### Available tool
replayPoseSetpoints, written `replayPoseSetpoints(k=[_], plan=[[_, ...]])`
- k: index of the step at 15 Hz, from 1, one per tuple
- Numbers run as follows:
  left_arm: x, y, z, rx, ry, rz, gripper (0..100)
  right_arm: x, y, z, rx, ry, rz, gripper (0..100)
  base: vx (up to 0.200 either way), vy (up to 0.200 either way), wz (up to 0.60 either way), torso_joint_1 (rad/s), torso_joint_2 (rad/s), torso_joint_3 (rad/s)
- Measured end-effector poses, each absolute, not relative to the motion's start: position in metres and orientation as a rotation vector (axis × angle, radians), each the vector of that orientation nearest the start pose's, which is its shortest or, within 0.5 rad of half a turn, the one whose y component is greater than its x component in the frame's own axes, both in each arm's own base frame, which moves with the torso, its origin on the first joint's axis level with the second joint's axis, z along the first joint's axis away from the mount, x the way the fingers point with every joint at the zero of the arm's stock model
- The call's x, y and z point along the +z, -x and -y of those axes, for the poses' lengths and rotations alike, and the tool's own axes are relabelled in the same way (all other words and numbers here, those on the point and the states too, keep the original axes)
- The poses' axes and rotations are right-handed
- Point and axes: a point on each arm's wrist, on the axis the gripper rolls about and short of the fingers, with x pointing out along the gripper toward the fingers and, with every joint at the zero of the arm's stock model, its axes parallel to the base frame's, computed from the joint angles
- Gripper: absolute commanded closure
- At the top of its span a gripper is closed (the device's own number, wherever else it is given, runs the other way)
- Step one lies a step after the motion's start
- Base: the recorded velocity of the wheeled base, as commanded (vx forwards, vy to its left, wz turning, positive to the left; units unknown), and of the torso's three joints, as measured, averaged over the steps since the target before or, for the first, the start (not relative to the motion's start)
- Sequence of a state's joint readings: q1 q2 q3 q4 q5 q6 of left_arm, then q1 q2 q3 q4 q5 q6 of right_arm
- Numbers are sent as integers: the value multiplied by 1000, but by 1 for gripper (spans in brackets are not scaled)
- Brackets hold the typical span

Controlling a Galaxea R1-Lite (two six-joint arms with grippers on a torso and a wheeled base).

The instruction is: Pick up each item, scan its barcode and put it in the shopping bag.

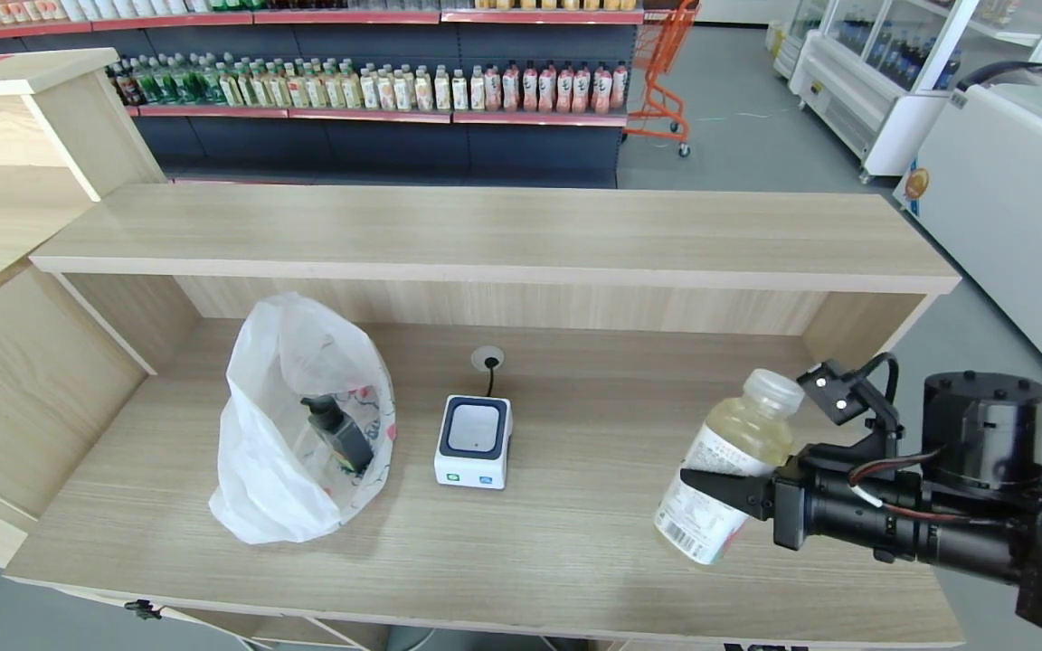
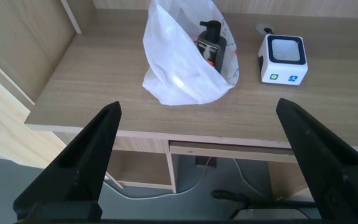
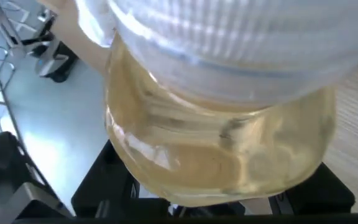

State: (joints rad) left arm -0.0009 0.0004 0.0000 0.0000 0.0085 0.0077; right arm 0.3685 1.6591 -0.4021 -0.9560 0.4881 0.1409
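Wooden table (image 1: 575, 542) carries scanner (image 1: 473, 440) and shopping bag (image 1: 259, 488); right end effector (image 1: 724, 466) grips a tilted bottle (image 1: 702, 524), left end effector (image 2: 197, 109) hangs released, fingers (image 2: 79, 162) spread.

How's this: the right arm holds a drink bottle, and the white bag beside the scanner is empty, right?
No: the head view shows a dark pump bottle inside the bag. The right end effector does hold the drink bottle, and the bag is beside the scanner.
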Motion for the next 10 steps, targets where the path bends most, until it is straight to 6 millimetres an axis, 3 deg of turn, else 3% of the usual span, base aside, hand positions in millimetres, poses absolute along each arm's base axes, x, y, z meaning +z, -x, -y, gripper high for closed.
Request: replayPoseSetpoints(k=[4,10], plan=[[75,23,0,8,-8,0,0,160,-202,-125,1062,-232,-320,100,0,0,0,0,0,0],[75,23,0,8,-8,0,0,171,-186,-132,1140,-273,-388,100,0,0,0,0,0,0]])
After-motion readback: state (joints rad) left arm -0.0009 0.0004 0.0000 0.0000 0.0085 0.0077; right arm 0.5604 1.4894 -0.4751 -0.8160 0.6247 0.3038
